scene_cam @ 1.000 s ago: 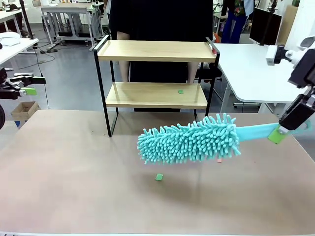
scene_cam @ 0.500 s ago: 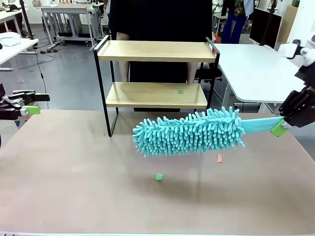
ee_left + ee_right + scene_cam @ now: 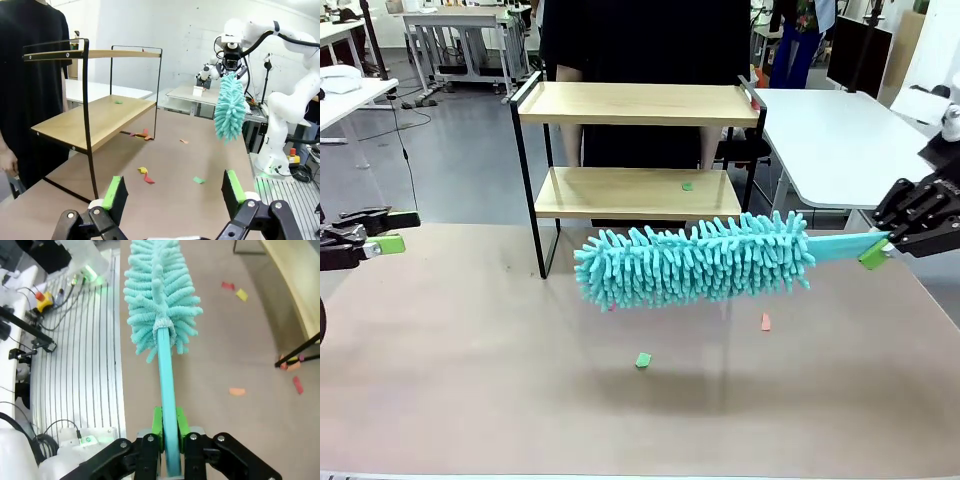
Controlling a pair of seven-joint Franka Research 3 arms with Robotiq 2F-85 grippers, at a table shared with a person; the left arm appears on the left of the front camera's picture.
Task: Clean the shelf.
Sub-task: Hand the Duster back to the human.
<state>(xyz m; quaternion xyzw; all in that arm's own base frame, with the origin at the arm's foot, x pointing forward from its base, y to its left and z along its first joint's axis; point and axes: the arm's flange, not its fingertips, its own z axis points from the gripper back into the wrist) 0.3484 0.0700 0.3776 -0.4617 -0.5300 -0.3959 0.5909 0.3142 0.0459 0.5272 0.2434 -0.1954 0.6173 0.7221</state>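
Duster [image 3: 695,265] hanging level before shelf [image 3: 638,192], your right gripper [image 3: 873,251] pinching handle for reach; left gripper [image 3: 174,195] idling wide open, empty.

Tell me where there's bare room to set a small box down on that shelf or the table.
The shelf's top board is bare except one red scrap near its right end. The lower board is free except one green scrap near its right end. On the table, the left half is open; under the duster scraps lie scattered.
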